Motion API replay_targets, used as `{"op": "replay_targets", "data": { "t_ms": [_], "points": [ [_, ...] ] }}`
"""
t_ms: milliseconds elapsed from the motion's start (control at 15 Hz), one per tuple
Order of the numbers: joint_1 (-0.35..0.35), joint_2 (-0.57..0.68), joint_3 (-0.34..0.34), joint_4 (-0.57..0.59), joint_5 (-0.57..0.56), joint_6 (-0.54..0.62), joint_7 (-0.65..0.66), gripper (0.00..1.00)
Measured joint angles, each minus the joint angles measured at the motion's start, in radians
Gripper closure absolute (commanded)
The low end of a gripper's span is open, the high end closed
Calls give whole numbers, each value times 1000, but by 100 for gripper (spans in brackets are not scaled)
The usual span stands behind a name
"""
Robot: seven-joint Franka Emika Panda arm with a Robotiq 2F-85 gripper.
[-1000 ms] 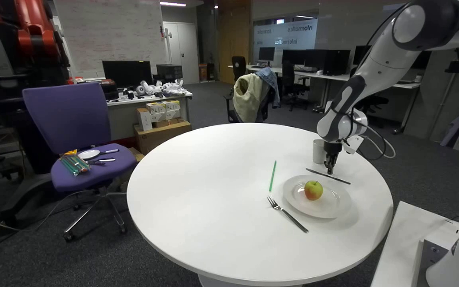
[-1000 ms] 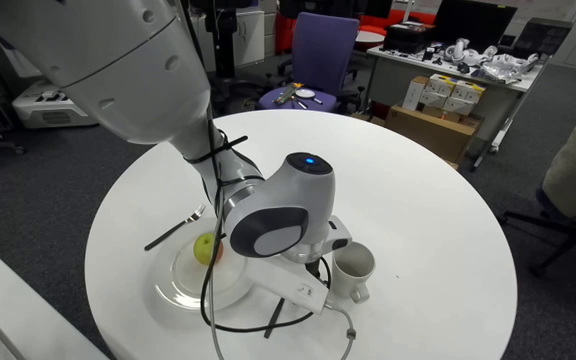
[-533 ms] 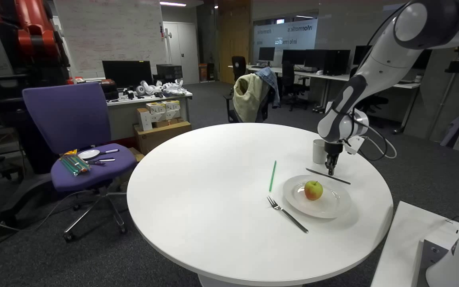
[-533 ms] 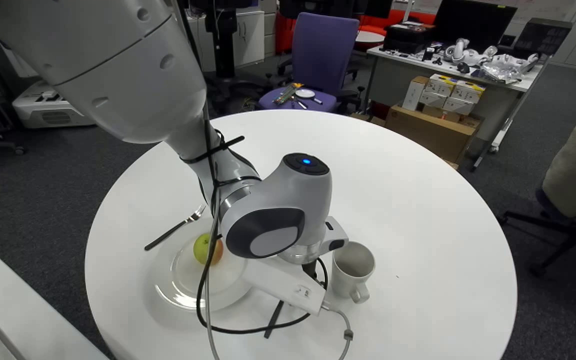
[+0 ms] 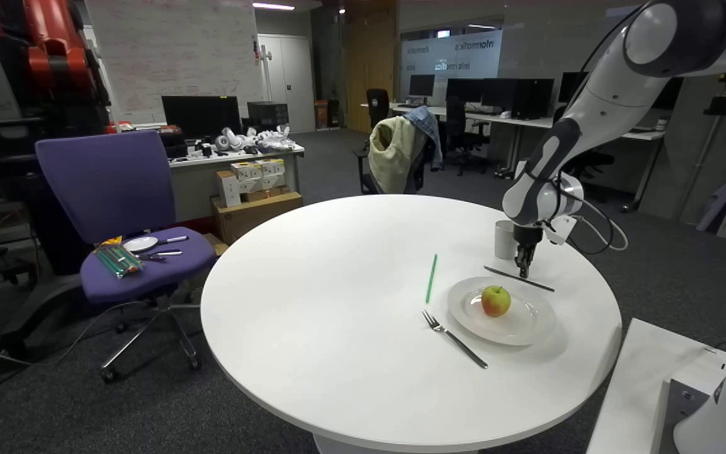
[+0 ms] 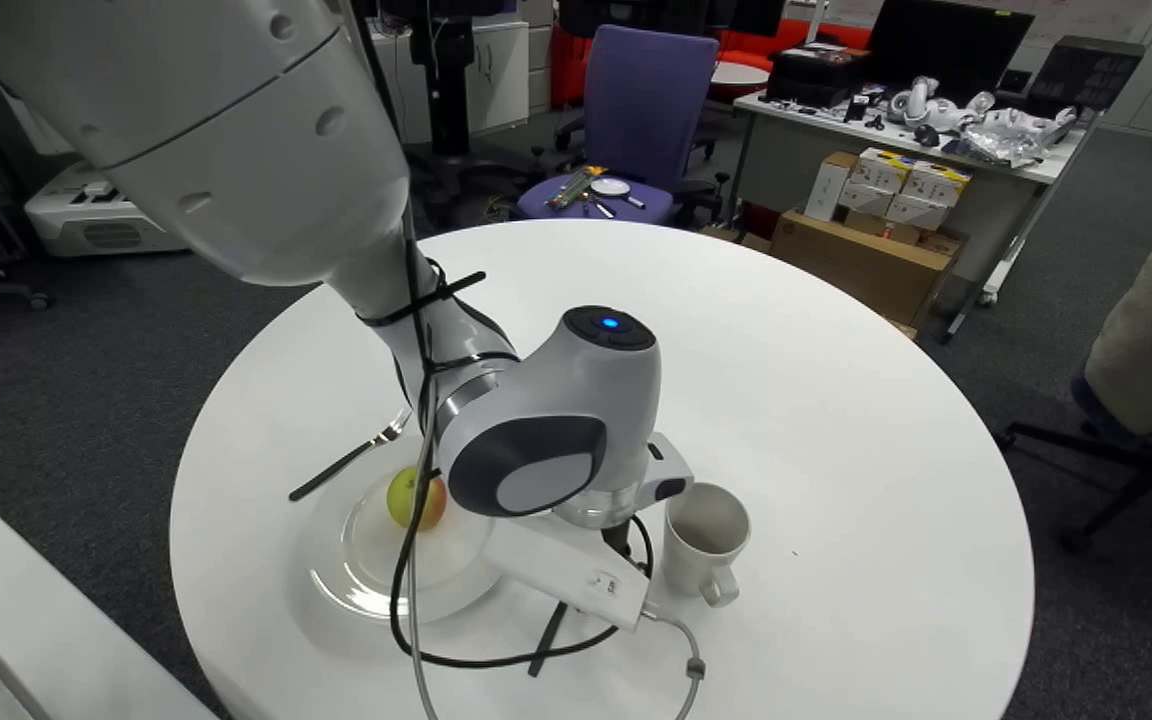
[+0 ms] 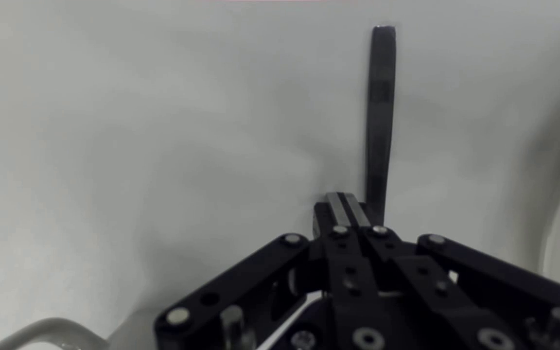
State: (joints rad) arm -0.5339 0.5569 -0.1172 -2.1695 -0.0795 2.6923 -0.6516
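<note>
Showing closed claw (image 7: 342, 198) beside knife (image 7: 380, 112), wrist view clearest

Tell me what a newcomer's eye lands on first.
Probably the round green-and-red apple on the wide white plate. Next, perhaps, the shut black metal gripper close to a slim dark utensil. Then maybe the purple office chair, left of the round white table in an exterior view.

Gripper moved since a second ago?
Yes, slightly: in both exterior views the gripper has shifted toward the plate, away from the mug, which hasn't moved.
</note>
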Motion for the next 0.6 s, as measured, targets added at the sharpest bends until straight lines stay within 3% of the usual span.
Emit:
{"op": "replay_targets", "data": {
  "t_ms": [600],
  "points": [
    [1,-4,2,-7,0,0,-34,100]
  ]
}}
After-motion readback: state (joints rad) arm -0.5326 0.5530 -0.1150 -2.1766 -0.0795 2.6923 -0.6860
